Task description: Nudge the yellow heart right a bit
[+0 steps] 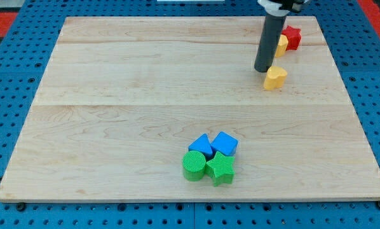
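The yellow heart [276, 77] lies on the wooden board [114, 95] at the view's upper right. My tip [262, 69] stands just to the heart's upper left, close to it or touching it. The dark rod rises from there toward the view's top. Behind the rod lies another yellow block [282, 43], partly hidden, and a red block [293, 37] touches it on the right.
A cluster sits near the board's bottom middle: a blue triangle [201, 145], a blue cube [225, 143], a green cylinder [193, 165] and a green star [220, 168]. A blue pegboard surface [12, 95] surrounds the board.
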